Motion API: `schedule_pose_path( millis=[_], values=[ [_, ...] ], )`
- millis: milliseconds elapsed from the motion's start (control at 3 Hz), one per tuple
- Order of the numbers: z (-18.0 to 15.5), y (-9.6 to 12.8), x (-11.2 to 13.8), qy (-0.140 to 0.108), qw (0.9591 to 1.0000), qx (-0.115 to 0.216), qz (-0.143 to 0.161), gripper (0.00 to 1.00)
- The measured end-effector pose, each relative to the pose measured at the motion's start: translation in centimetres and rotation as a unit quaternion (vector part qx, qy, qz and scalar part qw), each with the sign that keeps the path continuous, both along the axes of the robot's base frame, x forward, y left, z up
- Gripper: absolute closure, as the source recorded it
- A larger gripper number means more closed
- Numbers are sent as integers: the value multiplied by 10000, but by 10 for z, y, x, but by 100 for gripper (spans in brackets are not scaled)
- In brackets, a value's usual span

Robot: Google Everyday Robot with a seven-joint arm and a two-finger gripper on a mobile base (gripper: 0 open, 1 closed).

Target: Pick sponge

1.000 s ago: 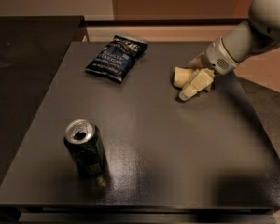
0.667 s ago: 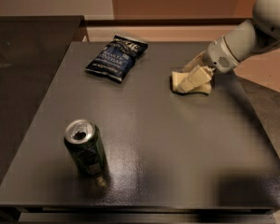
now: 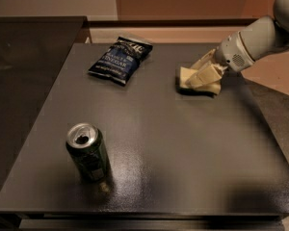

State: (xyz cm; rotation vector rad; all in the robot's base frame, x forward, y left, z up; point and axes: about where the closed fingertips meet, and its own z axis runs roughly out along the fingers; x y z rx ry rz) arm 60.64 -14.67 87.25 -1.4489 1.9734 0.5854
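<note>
The sponge [image 3: 184,76] is a small pale yellow foam block held just above the dark table [image 3: 173,148], at the right of its far half. My gripper [image 3: 198,77] comes in from the right on a grey-white arm [image 3: 250,42]. It is down at the sponge, covers the sponge's right part and touches it. The sponge's left end shows beyond the gripper, and the sponge is just off the table top.
A dark blue chip bag [image 3: 120,59] lies at the far middle-left of the table. An opened green can [image 3: 88,151] stands upright near the front left. A darker counter [image 3: 24,66] adjoins the table on the left.
My gripper has moved up a little and still overlaps the sponge. The sponge has been raised a little; the bag and the can have stayed in place.
</note>
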Motion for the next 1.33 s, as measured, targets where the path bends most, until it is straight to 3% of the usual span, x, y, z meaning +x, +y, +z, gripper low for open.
schedule_pose_path(
  millis=[333,1333],
  values=[
    [31,-4,-16,-156,9999,54,30,100],
    [123,-11,-62,-782,9959,94,442,100]
  ],
)
